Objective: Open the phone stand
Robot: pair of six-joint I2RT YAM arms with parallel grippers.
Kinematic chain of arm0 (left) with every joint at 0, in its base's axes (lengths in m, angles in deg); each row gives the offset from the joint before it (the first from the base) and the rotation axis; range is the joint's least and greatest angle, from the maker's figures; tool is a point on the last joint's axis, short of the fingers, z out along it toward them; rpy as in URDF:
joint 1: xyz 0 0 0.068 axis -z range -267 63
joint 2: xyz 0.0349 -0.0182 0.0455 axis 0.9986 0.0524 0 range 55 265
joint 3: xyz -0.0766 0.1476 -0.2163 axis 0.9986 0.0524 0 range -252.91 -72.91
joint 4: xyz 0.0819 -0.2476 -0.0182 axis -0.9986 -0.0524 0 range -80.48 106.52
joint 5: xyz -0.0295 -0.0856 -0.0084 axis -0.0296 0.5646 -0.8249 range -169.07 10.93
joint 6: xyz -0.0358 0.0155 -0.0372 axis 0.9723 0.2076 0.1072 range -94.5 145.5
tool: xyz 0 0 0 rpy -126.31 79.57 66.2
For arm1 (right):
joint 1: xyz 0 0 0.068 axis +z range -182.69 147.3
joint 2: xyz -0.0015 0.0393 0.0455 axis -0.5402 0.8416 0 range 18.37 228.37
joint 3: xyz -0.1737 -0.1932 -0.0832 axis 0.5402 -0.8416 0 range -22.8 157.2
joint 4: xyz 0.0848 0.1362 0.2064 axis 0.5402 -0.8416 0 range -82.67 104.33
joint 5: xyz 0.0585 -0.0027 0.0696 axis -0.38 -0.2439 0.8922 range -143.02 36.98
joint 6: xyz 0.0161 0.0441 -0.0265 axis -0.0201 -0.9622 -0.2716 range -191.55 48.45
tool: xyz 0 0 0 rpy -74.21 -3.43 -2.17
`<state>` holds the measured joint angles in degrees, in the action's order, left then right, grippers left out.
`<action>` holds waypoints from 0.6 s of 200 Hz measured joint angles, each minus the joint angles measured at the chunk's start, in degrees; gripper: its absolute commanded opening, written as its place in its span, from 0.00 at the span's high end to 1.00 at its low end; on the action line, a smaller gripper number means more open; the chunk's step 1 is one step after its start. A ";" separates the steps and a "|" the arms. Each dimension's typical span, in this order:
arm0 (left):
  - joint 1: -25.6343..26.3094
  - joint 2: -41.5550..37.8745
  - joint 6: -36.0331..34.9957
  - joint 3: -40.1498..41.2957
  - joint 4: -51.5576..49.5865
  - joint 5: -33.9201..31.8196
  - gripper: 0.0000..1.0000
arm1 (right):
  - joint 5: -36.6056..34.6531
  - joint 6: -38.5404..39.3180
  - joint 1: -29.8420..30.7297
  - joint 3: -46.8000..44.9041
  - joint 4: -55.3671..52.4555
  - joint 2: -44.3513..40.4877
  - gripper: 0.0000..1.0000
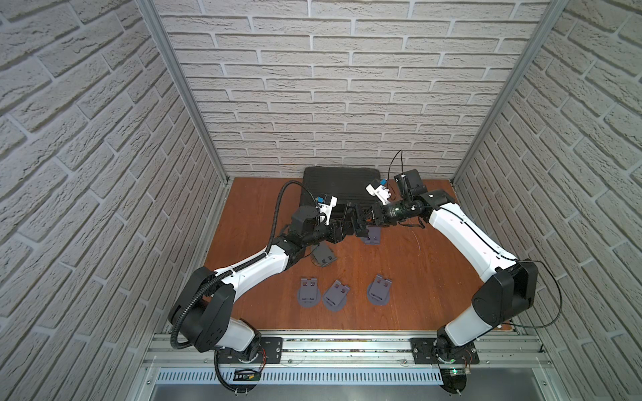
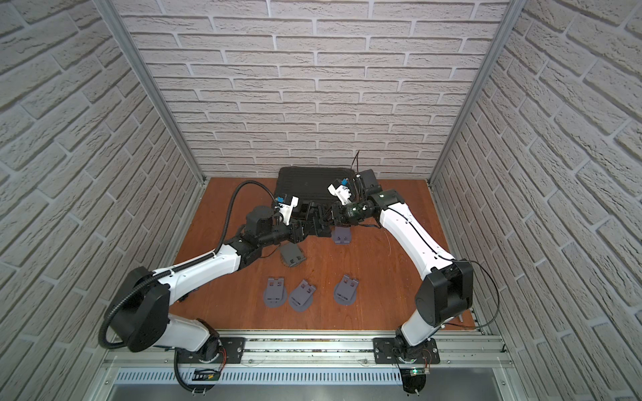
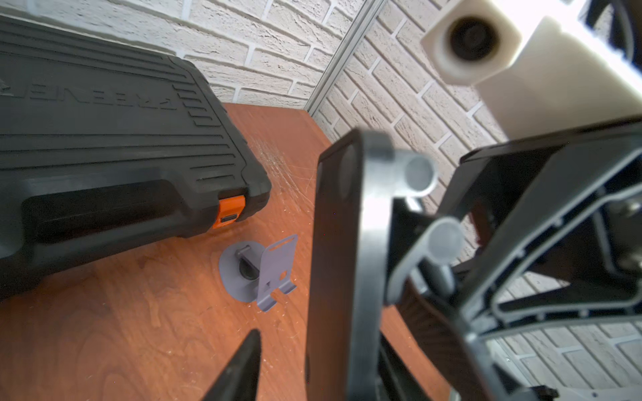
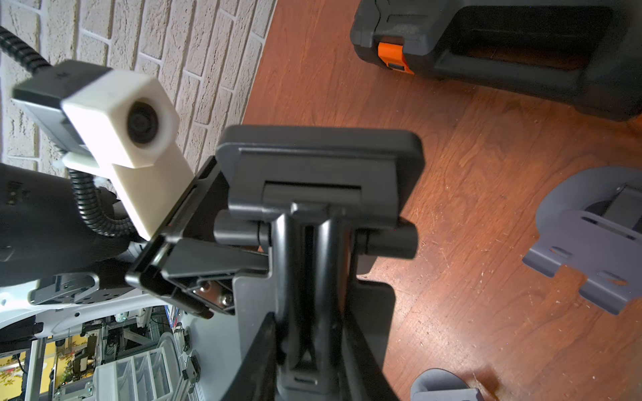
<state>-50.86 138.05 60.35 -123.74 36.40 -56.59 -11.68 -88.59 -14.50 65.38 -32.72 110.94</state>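
Observation:
A dark grey phone stand (image 1: 359, 224) (image 2: 321, 224) hangs in the air above the middle of the table, between my two grippers. My right gripper (image 4: 309, 319) (image 1: 370, 218) is shut on the stand's hinged arm, and the stand's plate (image 4: 319, 166) sticks out beyond its fingertips. My left gripper (image 3: 312, 347) (image 1: 349, 222) comes in from the opposite side around the stand's flat base plate (image 3: 342, 243). One left finger (image 3: 243, 364) shows with a strip of table between it and the plate. The other left finger is hidden behind the plate.
A black tool case (image 1: 342, 184) with an orange latch (image 3: 231, 210) lies at the back. Just below the grippers an unfolded grey stand (image 1: 371, 237) (image 3: 258, 274) rests on the table, with another (image 1: 323, 257) under my left arm. Three folded ones (image 1: 336, 294) lie nearer the front.

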 measured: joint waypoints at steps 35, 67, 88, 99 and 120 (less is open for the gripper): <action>0.00 0.92 0.79 -0.22 1.42 0.55 0.86 | -0.04 -0.11 0.50 0.00 0.04 0.85 0.94; -0.02 1.68 0.81 -0.22 1.60 0.09 1.00 | -0.76 -0.85 0.96 0.74 -0.11 1.27 0.93; -0.07 1.70 0.98 -0.22 1.55 -0.15 1.00 | -0.83 -1.07 1.09 1.07 -0.13 1.64 0.90; -0.09 1.84 1.09 -0.22 1.60 -0.24 1.00 | -0.94 -1.27 1.14 1.18 -0.11 1.81 0.86; -0.09 2.34 1.66 -0.22 2.25 -0.26 1.00 | -1.44 -1.81 1.16 1.18 0.02 1.84 0.74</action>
<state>-50.94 140.39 62.01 -123.96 38.65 -56.85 -13.12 -90.40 -13.34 66.56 -32.70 112.78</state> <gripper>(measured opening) 0.114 0.278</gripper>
